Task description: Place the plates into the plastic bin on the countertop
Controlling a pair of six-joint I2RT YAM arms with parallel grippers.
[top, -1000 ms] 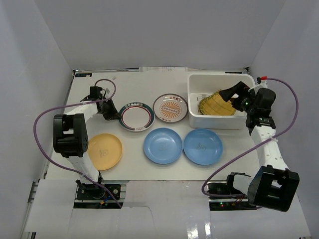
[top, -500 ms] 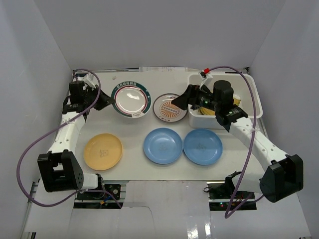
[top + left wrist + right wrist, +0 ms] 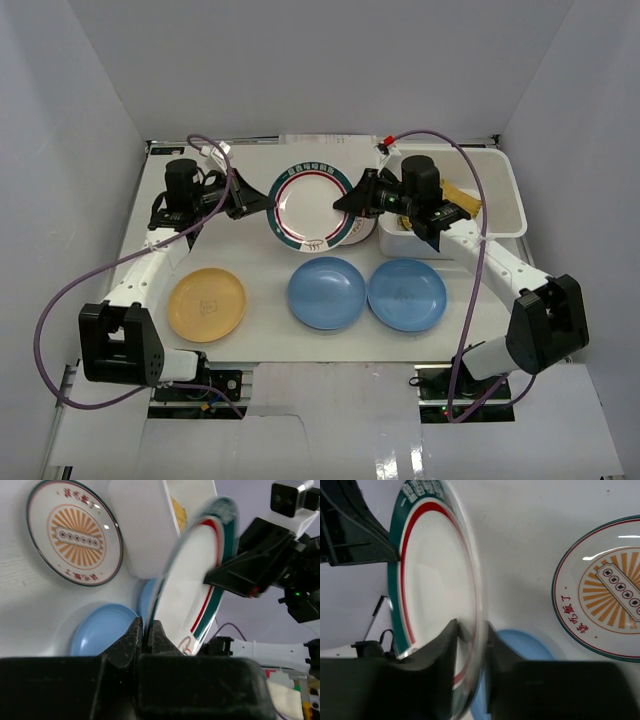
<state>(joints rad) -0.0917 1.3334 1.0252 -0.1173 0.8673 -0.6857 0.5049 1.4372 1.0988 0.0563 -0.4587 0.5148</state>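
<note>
The white plate with green-red rim hangs in the air above the table, tipped only partly, between the 2 arms and to the left of the plastic bin. The left end effector is clamped tight on its left rim, fingers pinched flat on either face. The right end effector has its 2 fingers either side of the opposite rim; whether they have bitten yet cannot be told.

The plate looks stiff, thin and glossy, so it is probably light but slippery, and likely to chip or crack if dropped. The rim is the only sensible place to take hold, with 1 finger on each face and set deep enough to pass the raised lip. With a grip at each end, neither arm should twist against the other.

Not yet in the bin are the orange sunburst plate, 2 blue plates and 1 yellow-orange plate, all flat on the table. A yellow ribbed plate is already in the bin.
</note>
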